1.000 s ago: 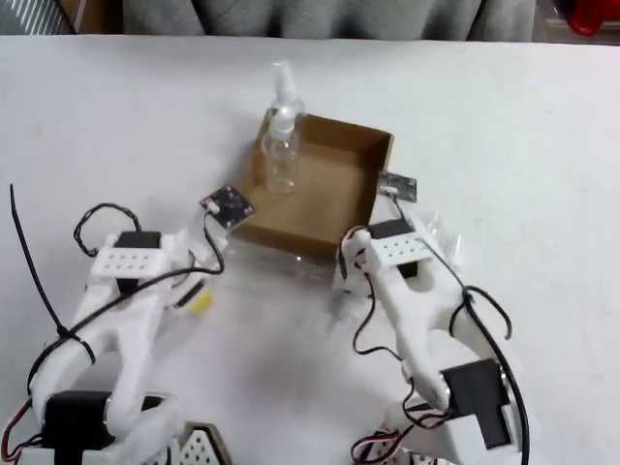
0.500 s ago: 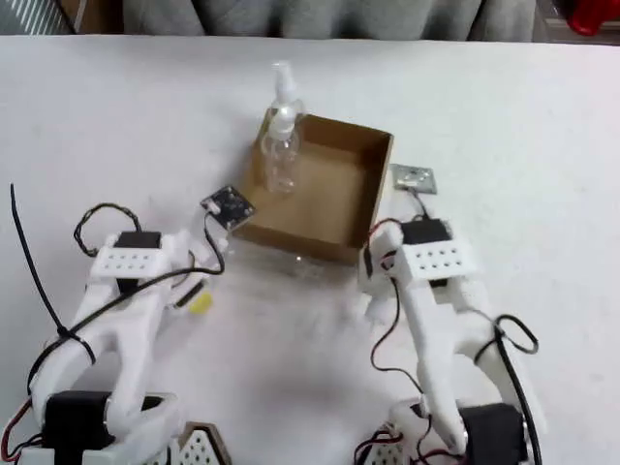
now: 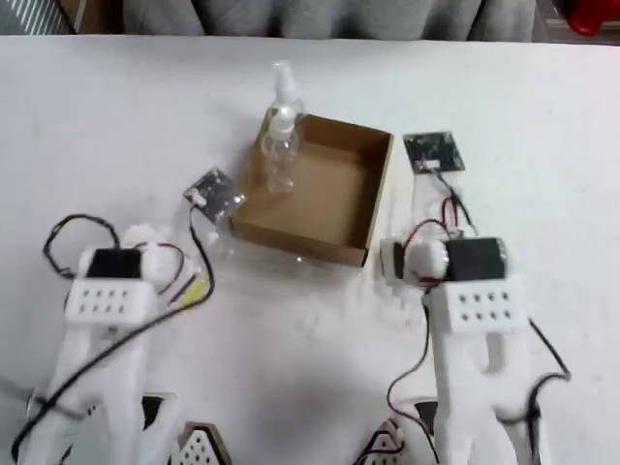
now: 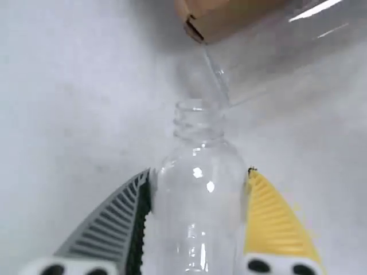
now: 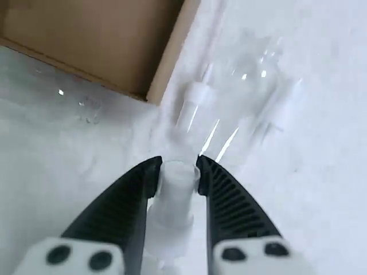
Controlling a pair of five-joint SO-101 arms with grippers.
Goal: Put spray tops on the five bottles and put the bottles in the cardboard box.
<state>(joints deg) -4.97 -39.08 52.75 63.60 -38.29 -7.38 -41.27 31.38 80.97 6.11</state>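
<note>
My L hand (image 4: 198,175) clamped on a clear open-necked bottle (image 4: 198,229), neck pointing at a corner of the cardboard box (image 4: 229,17). My R hand (image 5: 179,172) closed tight on a white spray top (image 5: 175,200), just off box's near-right corner. Beyond it, loose bottles (image 5: 252,74) lie on the white surface (image 5: 321,172) beside box. At box's far-left corner, a topped bottle (image 3: 281,145) stands upright.

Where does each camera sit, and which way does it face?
High view: fixed above the table, looking down on both arms and the cardboard box.
Left wrist view: on that wrist, looking along the left tool, shut on an uncapped bottle.
Right wrist view: likewise, along the right tool, shut on a spray top.
Shared: all show the cardboard box.
</note>
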